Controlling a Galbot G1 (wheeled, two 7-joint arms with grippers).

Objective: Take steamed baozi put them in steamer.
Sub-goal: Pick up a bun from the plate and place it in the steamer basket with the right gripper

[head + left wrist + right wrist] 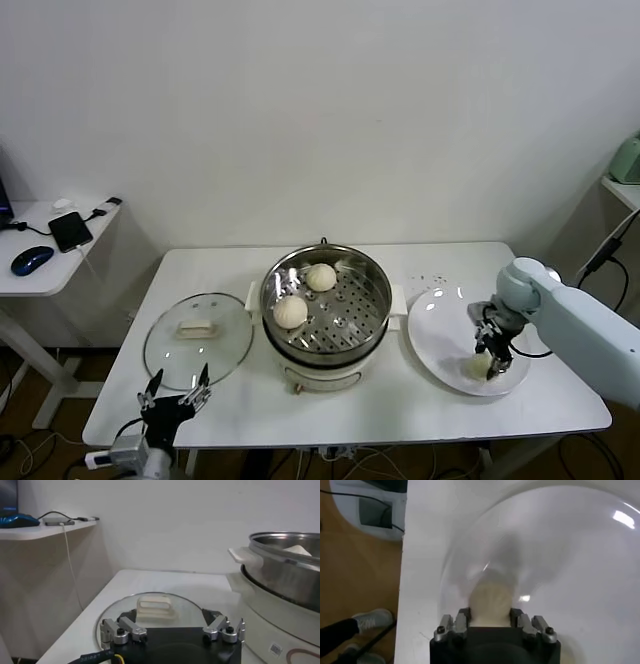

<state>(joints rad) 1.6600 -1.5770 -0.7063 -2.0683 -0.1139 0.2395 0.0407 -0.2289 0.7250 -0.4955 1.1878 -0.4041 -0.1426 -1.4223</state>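
Two steamed baozi lie on the perforated tray of the steel steamer at the table's middle. A third baozi sits on the white plate to the right, and my right gripper is closing on it. In the right wrist view the cream bun fills the gap of the right gripper, both fingers closing at its sides, just over the plate. My left gripper waits open at the table's front left; in its wrist view the left gripper faces the glass lid.
A round glass lid with a cream handle lies flat left of the steamer, right before the left gripper, lid. A side table with a phone and a blue mouse stands off to the left. The plate sits close to the table's right front corner.
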